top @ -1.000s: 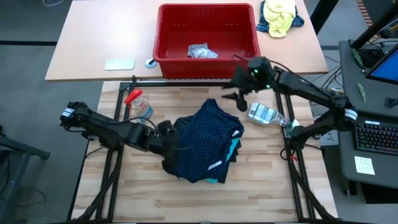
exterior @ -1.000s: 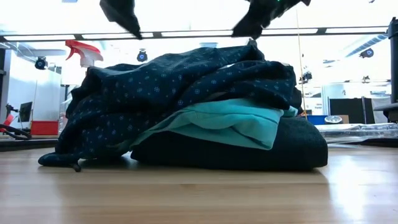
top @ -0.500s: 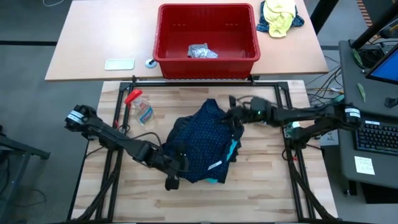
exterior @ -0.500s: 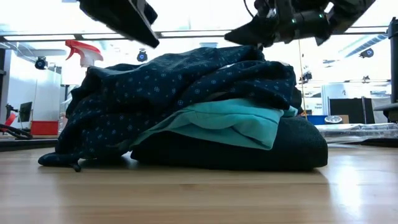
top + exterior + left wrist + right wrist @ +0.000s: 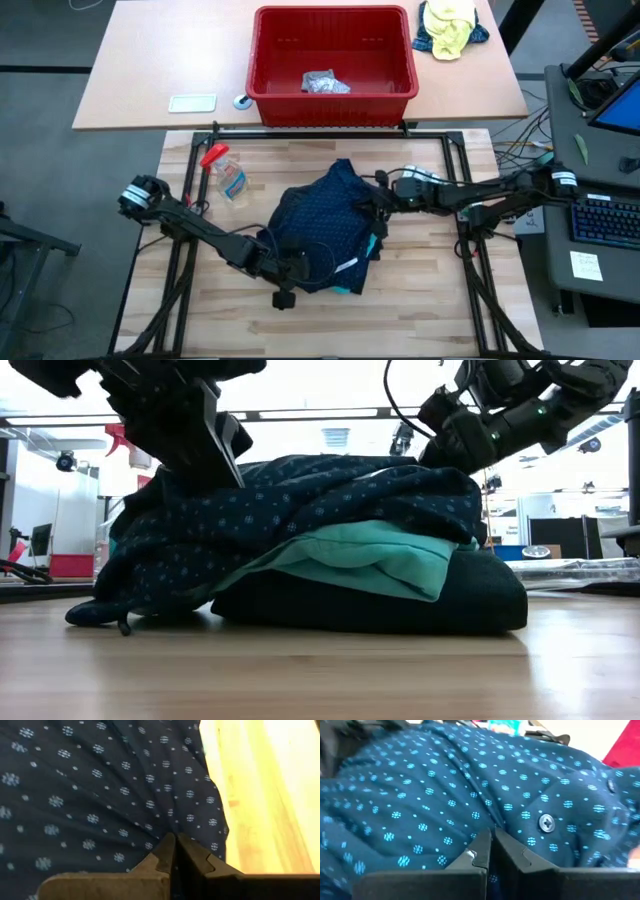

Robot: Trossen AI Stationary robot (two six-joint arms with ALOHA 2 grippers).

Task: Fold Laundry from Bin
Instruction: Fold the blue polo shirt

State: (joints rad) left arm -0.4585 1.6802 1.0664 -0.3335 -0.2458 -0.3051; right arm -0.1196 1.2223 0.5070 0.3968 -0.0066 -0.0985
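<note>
A pile of laundry lies mid-table. A navy shirt with tiny dots (image 5: 325, 220) is on top, over a turquoise garment (image 5: 370, 555) and a black one (image 5: 400, 605) that rests on the wood. My left gripper (image 5: 308, 263) is at the pile's near left part, shut on the navy shirt. My right gripper (image 5: 372, 203) is at the pile's right side, also shut on the navy shirt. The red bin (image 5: 333, 100) stands beyond the table's far edge with a light grey garment (image 5: 325, 83) inside. My left gripper pinches a small fold of the navy shirt (image 5: 167, 827) between its two shut fingertips, slanting down from the table's left. Creases run toward the tips. The shirt lies on the pile. My right gripper pinches a fold of the navy shirt (image 5: 495, 822) near a button (image 5: 546, 823), coming almost level from the table's right. The cloth rests on the pile.
A spray bottle with a red head (image 5: 222, 168) lies at the table's far left. A yellow-and-blue cloth bundle (image 5: 450, 25) and a flat white object (image 5: 192, 102) sit on the far desk. Bare wood (image 5: 430, 300) runs along the near edge.
Both grippers have come down onto the pile. The left went toward the near edge and right; the right went from near the bin toward the pile's right side and shut. The navy shirt's raised top has been pressed lower.
</note>
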